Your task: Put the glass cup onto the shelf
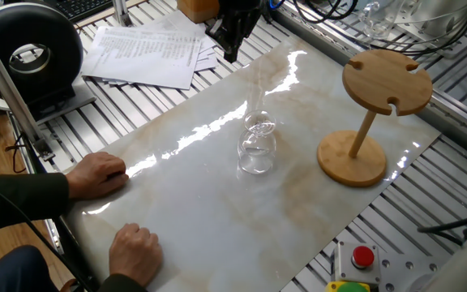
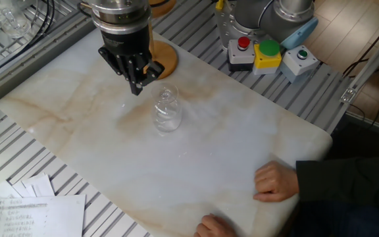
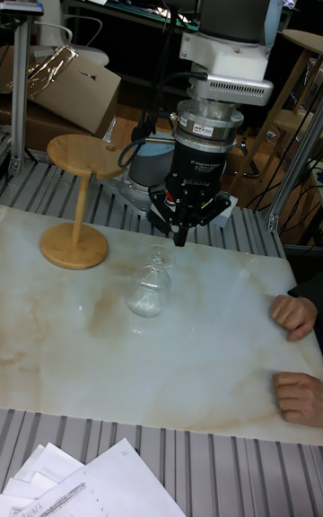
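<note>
On my monitors the glass cup (image 1: pixel 256 150) stands inverted near the middle of the marble surface (image 1: pixel 217 211), bowl down and foot up, with nothing touching it. The gripper (image 3: pixel 179 232) hangs above the surface, just beyond the cup on the side away from the operator's seat, and is clear of the glass in all three views. Its fingers (image 2: pixel 137 82) point down and read as drawn together at the tips, holding nothing. The shelf (image 1: pixel 375 113) stands upright on the same surface, well apart from the cup, its slotted round top carried on a thin post over a thick round base. In the other fixed view the gripper body hides most of the shelf, and only part of its base shows behind the wrist. A person's two hands (image 1: pixel 100 174) rest curled into fists on the near edge of the surface. Loose printed papers (image 1: pixel 148 53) lie on the slatted frame beyond the far corner. A red emergency-stop button (image 1: pixel 363 257) sits off the surface edge.
</note>
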`<state>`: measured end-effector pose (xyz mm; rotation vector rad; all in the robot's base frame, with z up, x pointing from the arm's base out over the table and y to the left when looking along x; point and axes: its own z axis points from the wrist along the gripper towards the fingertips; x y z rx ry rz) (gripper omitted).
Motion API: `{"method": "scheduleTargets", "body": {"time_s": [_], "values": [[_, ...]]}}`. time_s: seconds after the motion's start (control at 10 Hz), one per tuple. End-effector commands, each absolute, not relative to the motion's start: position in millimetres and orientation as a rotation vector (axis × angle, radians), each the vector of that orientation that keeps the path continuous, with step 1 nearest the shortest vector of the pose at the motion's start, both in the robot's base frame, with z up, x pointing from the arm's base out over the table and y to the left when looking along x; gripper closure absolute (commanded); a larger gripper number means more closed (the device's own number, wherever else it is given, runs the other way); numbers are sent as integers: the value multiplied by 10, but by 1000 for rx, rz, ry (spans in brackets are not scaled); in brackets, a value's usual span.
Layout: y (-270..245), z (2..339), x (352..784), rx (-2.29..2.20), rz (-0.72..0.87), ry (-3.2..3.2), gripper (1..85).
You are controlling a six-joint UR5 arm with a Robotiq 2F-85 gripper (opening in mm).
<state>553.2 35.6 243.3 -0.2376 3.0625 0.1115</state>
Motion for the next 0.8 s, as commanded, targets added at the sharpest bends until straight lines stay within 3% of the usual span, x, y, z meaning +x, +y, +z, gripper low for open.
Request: {"method": "scheduleTargets", "body": {"time_s": [0.0,0.4,0.5,0.6,0.7], "values": [[374,2504,5414,-406,134,3091,7],[505,2555,5526,-314,183,3065,7],[493,2540,5735,-117,152,3022,593],[616,2576,5950,111,201,2961,837],[517,2563,5890,80,138,2988,837]]}}
